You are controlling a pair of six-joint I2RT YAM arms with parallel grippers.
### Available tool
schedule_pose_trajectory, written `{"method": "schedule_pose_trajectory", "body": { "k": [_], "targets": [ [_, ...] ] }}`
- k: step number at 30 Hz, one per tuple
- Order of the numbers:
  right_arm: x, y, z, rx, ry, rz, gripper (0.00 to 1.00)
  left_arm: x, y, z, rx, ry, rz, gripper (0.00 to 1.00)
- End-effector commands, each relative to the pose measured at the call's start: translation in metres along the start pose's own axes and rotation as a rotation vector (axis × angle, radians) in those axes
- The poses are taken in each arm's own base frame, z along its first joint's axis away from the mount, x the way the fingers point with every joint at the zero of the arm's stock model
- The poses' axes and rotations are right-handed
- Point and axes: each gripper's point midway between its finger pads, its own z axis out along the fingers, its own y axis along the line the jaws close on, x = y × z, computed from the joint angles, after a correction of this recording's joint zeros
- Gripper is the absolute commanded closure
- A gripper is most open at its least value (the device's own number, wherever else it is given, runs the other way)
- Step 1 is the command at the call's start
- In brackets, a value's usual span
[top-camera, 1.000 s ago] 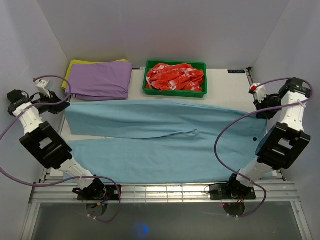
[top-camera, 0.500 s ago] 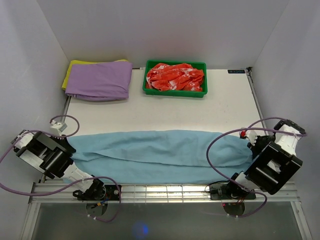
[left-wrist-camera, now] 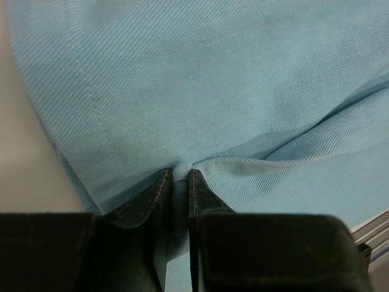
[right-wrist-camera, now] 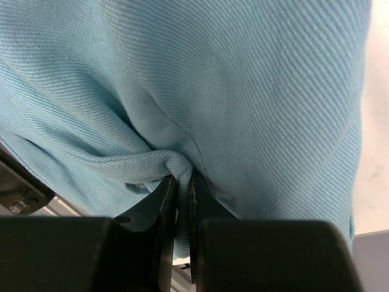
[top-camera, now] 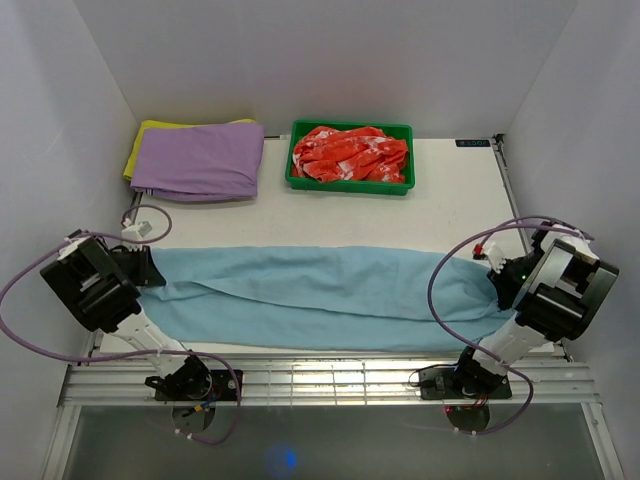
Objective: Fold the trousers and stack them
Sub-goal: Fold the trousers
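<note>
Left gripper (left-wrist-camera: pixel 180 176): jaws nearly closed, pinching a bunched fold of the trousers (top-camera: pixel 320 295) between its fingertips.
Right gripper (right-wrist-camera: pixel 184 179): jaws almost together, clamped on a gathered ridge of the same cloth.
Trousers: folded lengthwise into a long band, stretched between the two grippers, one end at each.
Beyond the grippers: purple garment (top-camera: pixel 198 160) and green tray (top-camera: pixel 350 186) of red-and-white cloth (top-camera: pixel 350 152), well apart from the band.

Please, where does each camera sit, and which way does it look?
Top external: above, behind the bases, looking down at the white table; both arms show.
Left wrist: on that wrist, looking along the left pincer, shut on the light sky-blue soft cloth trousers.
Right wrist: likewise; right pincer pinches them.
Shared: all show the trousers.
</note>
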Motion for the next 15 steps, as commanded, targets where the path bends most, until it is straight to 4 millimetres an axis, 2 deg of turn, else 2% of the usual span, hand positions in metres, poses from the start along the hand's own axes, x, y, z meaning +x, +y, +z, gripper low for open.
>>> {"method": "schedule_pose_trajectory", "body": {
  "k": [1,2,3,5,6,8,9,11,12,13,15],
  "targets": [
    [-0.026,-0.059,-0.001,0.152,-0.066,0.008,0.92,-0.05,0.047,0.023,-0.13,-0.056,-0.006,1.0],
    [-0.032,-0.06,-0.004,0.143,-0.08,0.012,0.92,-0.057,0.051,0.026,-0.117,-0.063,-0.018,1.0],
    [-0.039,-0.073,-0.017,0.175,-0.093,0.005,0.92,-0.082,0.061,0.015,-0.141,-0.104,0.002,1.0],
    [-0.045,-0.078,-0.028,0.169,-0.11,0.013,0.92,-0.102,0.061,0.007,-0.114,-0.135,-0.009,1.0],
    [-0.05,-0.089,-0.042,0.2,-0.115,0.004,0.92,-0.122,0.067,-0.004,-0.126,-0.168,0.018,1.0],
    [-0.053,-0.092,-0.057,0.22,-0.126,-0.015,0.92,-0.137,0.059,-0.016,-0.092,-0.194,0.042,1.0],
    [-0.056,-0.093,-0.068,0.231,-0.131,-0.025,0.92,-0.153,0.058,-0.031,-0.109,-0.226,0.073,1.0],
    [-0.058,-0.094,-0.084,0.259,-0.141,-0.049,0.92,-0.165,0.049,-0.047,-0.085,-0.27,0.086,1.0],
    [-0.059,-0.088,-0.088,0.244,-0.145,-0.052,0.92,-0.171,0.046,-0.055,-0.082,-0.291,0.098,1.0],
    [-0.063,-0.09,-0.102,0.275,-0.156,-0.078,0.92,-0.182,0.042,-0.072,-0.093,-0.322,0.117,1.0],
    [-0.064,-0.085,-0.114,0.284,-0.166,-0.088,0.92,-0.19,0.039,-0.093,-0.089,-0.38,0.133,1.0]
  ]
}}
